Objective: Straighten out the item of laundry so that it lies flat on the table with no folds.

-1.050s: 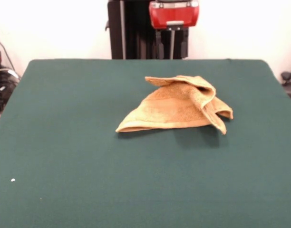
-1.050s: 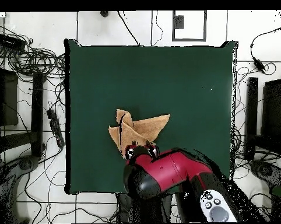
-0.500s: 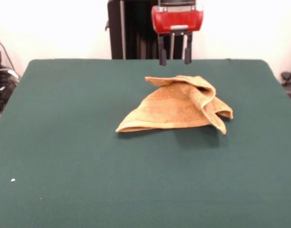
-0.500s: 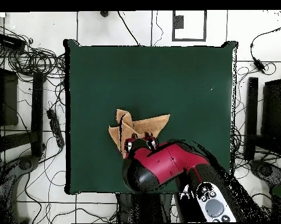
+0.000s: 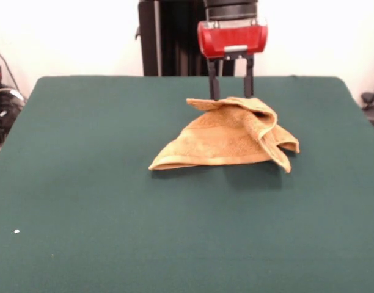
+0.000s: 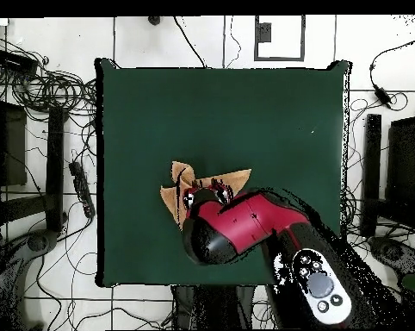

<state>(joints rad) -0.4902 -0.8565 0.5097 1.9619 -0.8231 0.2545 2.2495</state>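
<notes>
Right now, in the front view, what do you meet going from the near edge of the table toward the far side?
Bare green table → folded tan towel → open gripper in the air above the towel.

A dark green table (image 5: 83, 201) bears a crumpled golden-tan towel (image 5: 227, 137) near its middle.

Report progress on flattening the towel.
Done: nothing yet. The towel lies crumpled in a folded heap on the table, with layers doubled over on one side. In hand: the open gripper is poised with its tips well above the heap, gripping nothing. Left: grasp an edge, pull the folds out and lay it flat.
</notes>
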